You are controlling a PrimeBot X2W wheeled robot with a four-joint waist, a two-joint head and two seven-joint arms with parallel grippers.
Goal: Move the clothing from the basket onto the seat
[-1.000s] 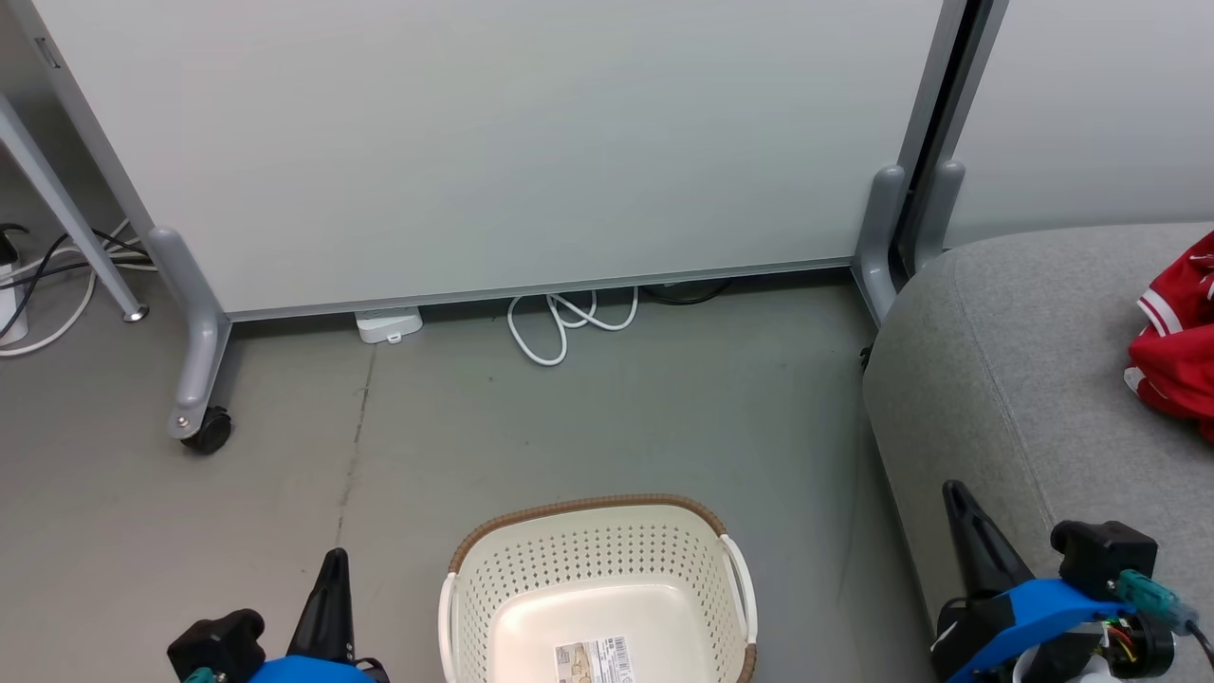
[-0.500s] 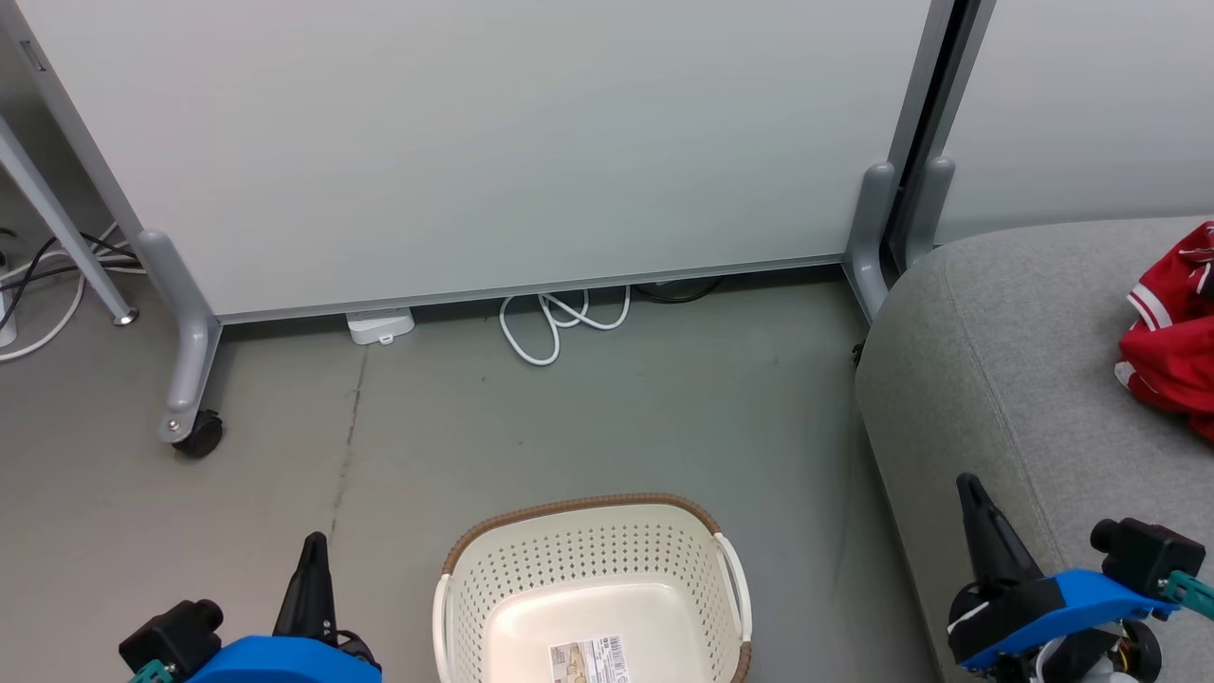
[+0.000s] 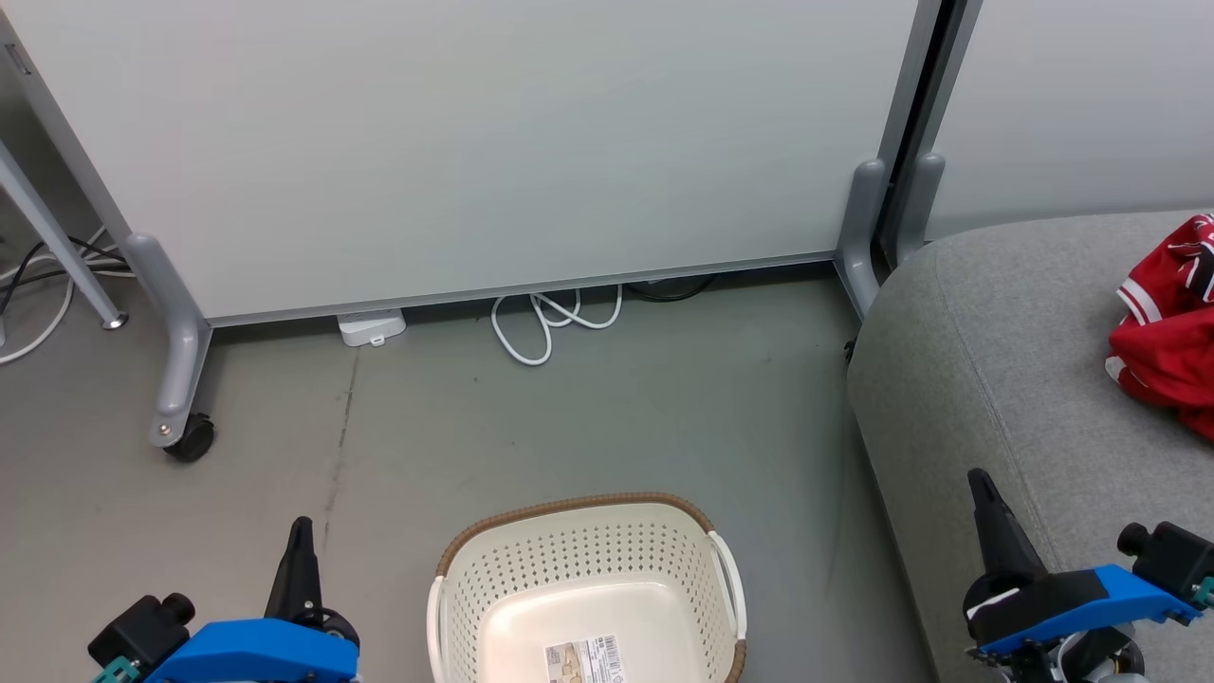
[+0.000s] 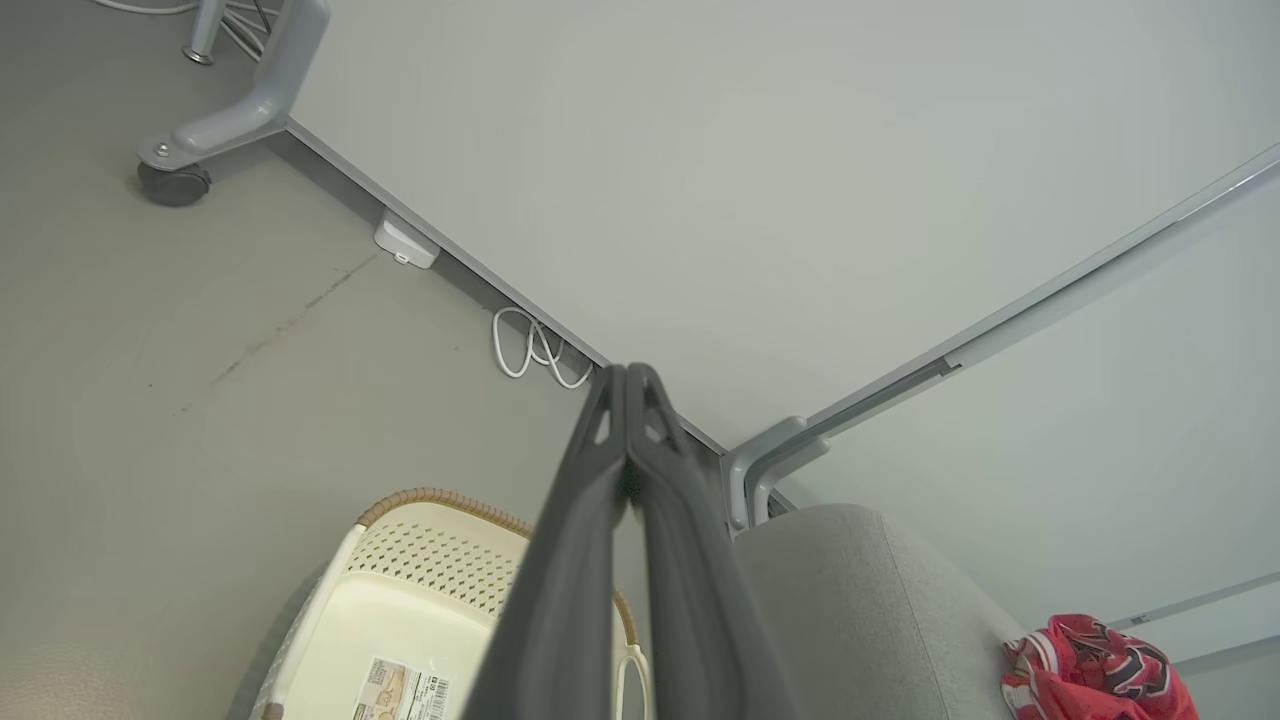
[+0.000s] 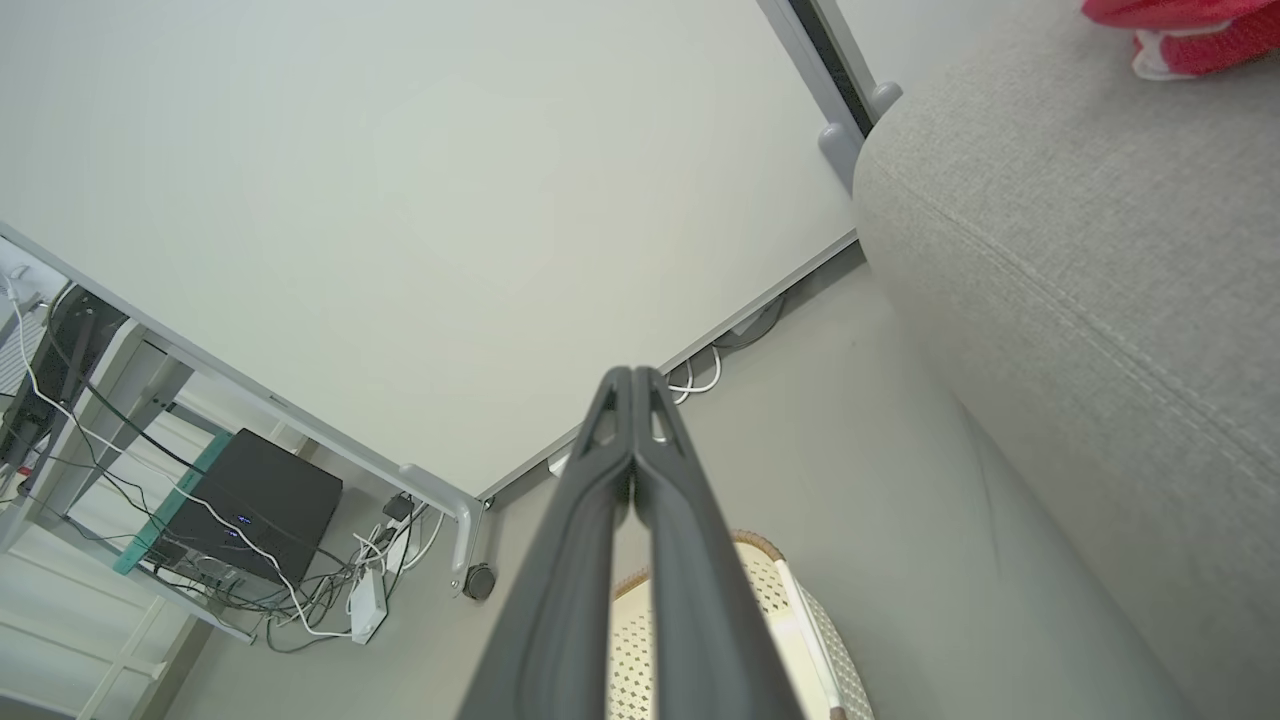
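Note:
The cream perforated basket (image 3: 583,588) with a brown woven rim stands on the floor at the bottom centre, holding nothing but its barcode sticker; it shows again in the left wrist view (image 4: 400,590) and the right wrist view (image 5: 800,640). Red clothing (image 3: 1171,332) with white trim lies bunched on the grey seat (image 3: 996,360) at the right edge, also seen as clothing (image 4: 1095,670) on the seat (image 4: 860,610) and as clothing (image 5: 1190,25) on the seat (image 5: 1080,260). My left gripper (image 3: 302,526) is shut left of the basket, tips pressed together (image 4: 627,372). My right gripper (image 3: 977,477) is shut over the seat's front edge (image 5: 632,375).
A wheeled grey partition panel (image 3: 474,142) stands behind the basket, with a caster (image 3: 188,438) at left and its feet (image 3: 858,228) beside the seat. A white cable loop (image 3: 550,323) and a white adapter (image 3: 372,327) lie under it. Table legs and cords sit far left.
The head view has shifted slightly, so the scene slides left. Both grippers stay shut and sit a little higher and further outward in view.

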